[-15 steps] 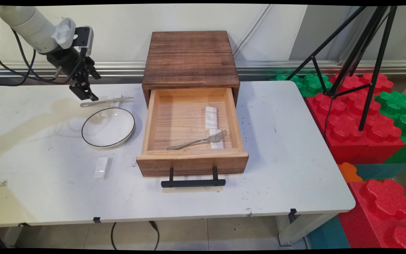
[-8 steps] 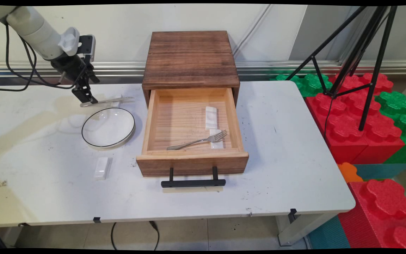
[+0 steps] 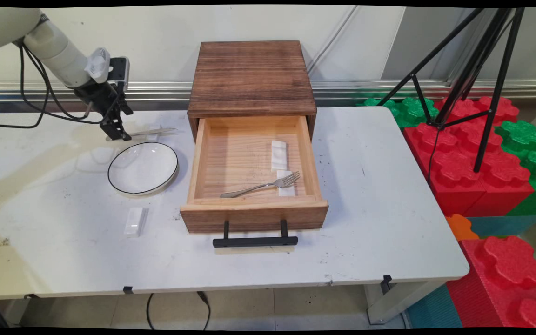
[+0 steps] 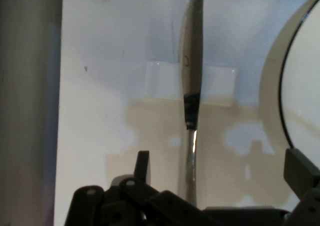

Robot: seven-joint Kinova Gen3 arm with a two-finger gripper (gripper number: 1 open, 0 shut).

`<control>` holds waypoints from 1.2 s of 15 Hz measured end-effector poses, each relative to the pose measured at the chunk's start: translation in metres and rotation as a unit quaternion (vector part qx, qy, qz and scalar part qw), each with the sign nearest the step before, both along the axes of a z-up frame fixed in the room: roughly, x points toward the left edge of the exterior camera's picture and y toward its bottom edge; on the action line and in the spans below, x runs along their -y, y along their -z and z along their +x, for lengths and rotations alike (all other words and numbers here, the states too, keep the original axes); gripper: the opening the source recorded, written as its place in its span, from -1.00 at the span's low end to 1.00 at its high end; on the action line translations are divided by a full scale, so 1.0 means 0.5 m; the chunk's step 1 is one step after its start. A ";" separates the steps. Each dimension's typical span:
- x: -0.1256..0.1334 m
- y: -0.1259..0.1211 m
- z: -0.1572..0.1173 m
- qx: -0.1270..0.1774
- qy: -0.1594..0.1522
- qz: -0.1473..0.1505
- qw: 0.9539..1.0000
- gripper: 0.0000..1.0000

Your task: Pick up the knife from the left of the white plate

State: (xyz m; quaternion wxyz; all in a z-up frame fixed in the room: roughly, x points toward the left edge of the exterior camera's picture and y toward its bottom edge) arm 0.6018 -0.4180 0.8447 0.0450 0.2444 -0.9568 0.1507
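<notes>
Where knife (image 3: 141,133) lies — plate (image 3: 143,168) beside

shiny metal knife (image 4: 191,81), wood drawer (image 3: 253,167)

No readable text, label or number anywhere.

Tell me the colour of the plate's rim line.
Black, a thin line round the white plate; the main view shows it best.
</notes>
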 end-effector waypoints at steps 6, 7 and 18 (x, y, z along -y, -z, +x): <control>0.019 0.043 0.012 -0.001 -0.011 -0.002 1.000 1.00; 0.022 0.052 0.013 -0.002 -0.013 -0.002 1.000 1.00; 0.042 0.098 0.023 -0.010 -0.022 0.000 1.000 1.00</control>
